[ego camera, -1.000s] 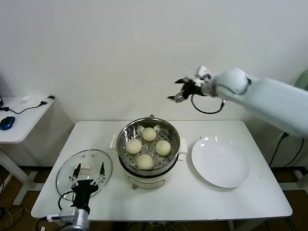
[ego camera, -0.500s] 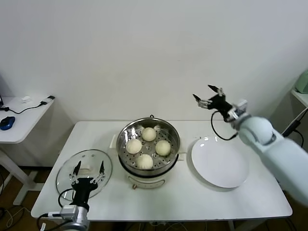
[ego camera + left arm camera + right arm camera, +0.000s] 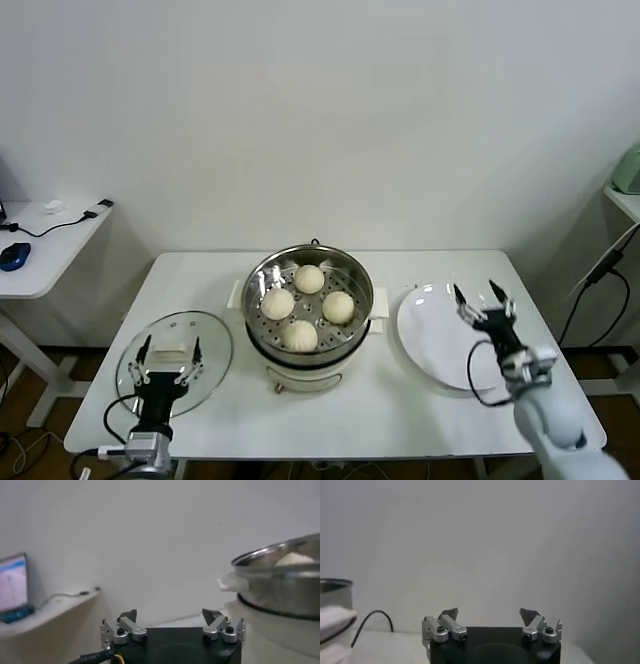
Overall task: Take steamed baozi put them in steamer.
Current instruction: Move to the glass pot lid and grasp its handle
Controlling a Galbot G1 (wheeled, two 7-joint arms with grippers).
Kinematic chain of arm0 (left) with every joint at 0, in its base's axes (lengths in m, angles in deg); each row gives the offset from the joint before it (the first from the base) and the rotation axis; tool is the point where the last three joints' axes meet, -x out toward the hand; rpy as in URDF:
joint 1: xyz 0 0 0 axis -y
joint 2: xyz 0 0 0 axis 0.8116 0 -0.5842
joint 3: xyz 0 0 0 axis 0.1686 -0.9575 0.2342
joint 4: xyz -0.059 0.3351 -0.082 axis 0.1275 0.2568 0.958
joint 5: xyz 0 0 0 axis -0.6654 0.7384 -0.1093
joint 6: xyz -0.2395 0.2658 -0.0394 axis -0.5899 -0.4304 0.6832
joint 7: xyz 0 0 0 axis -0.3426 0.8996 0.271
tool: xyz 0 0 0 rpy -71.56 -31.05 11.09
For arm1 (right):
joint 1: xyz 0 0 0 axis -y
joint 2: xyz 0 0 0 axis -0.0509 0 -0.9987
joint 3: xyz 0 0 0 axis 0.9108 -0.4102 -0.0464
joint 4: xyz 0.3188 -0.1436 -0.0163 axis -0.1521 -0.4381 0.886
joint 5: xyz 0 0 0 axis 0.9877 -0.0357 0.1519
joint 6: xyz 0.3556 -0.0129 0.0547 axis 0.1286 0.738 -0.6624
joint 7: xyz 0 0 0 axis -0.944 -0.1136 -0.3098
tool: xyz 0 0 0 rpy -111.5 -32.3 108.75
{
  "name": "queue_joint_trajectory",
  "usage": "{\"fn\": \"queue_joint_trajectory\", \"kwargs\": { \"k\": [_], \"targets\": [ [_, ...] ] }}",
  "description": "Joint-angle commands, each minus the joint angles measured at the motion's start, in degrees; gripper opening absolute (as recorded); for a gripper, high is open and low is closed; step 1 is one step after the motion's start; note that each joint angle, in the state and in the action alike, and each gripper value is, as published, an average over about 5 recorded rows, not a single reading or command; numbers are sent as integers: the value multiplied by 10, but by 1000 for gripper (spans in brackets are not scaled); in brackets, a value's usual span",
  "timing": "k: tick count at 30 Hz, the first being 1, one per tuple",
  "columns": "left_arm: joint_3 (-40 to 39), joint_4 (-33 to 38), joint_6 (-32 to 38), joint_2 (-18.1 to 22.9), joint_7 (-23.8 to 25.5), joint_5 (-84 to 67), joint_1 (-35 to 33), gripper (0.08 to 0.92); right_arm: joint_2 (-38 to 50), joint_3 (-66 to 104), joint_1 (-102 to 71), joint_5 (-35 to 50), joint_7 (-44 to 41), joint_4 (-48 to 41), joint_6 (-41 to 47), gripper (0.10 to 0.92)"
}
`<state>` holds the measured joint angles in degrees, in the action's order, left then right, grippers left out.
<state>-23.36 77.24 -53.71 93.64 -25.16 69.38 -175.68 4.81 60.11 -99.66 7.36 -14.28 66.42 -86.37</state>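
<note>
The steamer (image 3: pixel 300 378), a shiny steel pot on a cream base, stands at the middle of the table. Several pale baozi (image 3: pixel 309 279) lie on its perforated tray. My left gripper (image 3: pixel 168 350) is open and empty, at the front left over the glass lid. The left wrist view shows it (image 3: pixel 170 616) with the steamer (image 3: pixel 285 585) beside it and one baozi (image 3: pixel 296 558) peeking over the rim. My right gripper (image 3: pixel 480 297) is open and empty above the white plate. In the right wrist view it (image 3: pixel 489 614) holds nothing.
A round glass lid (image 3: pixel 215 345) lies flat to the left of the steamer. A flat white plate (image 3: pixel 430 330) lies to its right with nothing on it. A side desk (image 3: pixel 45 240) with a mouse and cables stands at far left.
My right arm has swung from high behind the steamer out to the right and down over the plate. My left gripper has dropped slightly. The baozi have not moved.
</note>
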Motion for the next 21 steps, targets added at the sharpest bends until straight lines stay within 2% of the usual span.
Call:
{"fn": "queue_joint_trajectory", "kwargs": {
  "k": [1,5,9,21],
  "targets": [
    [13,-92,18,-34,-157,435,0,823,-108,63,-112,-61,14,14,-38,823],
    [10,-141,-11,-72,-169,550,-2,823,-113,55,-115,-57,20,24,-14,823],
    [5,-192,-26,-91,-166,618,10,823,-114,50,-110,-60,20,27,-2,823],
    [-3,-273,-92,-72,-139,661,96,823,-111,44,-97,-73,21,28,11,823]
  ]
}}
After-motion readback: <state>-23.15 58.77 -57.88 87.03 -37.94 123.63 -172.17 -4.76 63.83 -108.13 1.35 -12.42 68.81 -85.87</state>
